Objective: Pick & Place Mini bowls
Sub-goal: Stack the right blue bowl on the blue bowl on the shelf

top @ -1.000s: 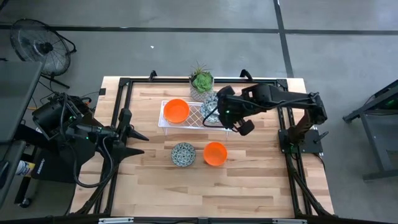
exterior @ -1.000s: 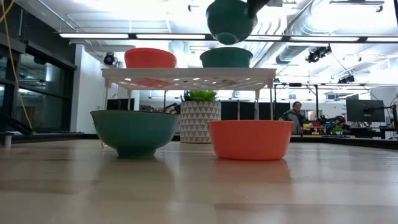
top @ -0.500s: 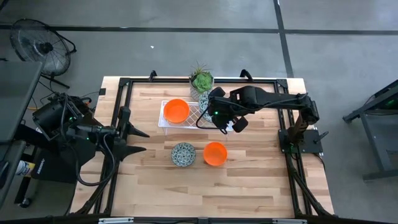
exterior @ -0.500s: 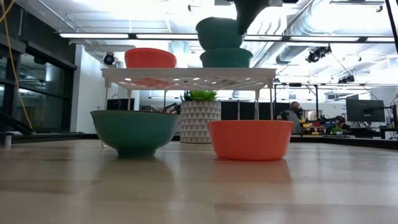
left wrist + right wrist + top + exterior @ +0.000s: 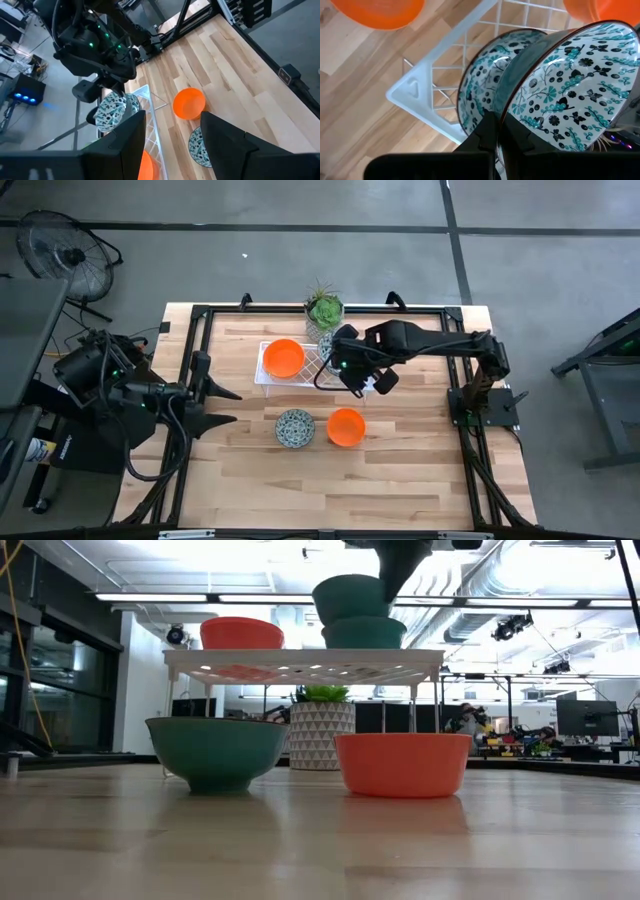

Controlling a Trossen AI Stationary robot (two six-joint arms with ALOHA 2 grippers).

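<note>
Low view: a speckled bowl [image 5: 350, 597] was held at its rim by the right gripper [image 5: 398, 572] near the top centre of the frame, tilted and touching, or just above, a second speckled bowl [image 5: 364, 633] already on the white wire rack [image 5: 300, 662]. Whether it had seated could not be told.

Right wrist view: the fingers were pinched over the rim of the held bowl [image 5: 565, 90], one inside, one outside. The rack bowl [image 5: 480, 90] lay just beyond it, mouth partly overlapped. The held bowl was offset slightly to one side of the lower bowl's centre, so the coming move was judged to turn on closing that small sideways gap, then straight down.

High view: the right gripper [image 5: 350, 365] was over the right end of the rack [image 5: 262, 375]. An orange bowl [image 5: 284, 357] sat on the rack's left end. Another speckled bowl [image 5: 295, 428] and orange bowl [image 5: 346, 426] stood on the table [image 5: 250, 480], lower centre. The potted plant [image 5: 323, 308] stood above the rack.

The left gripper [image 5: 222, 408] waited at left, well apart, fingers spread; the right arm was far nearer.
</note>
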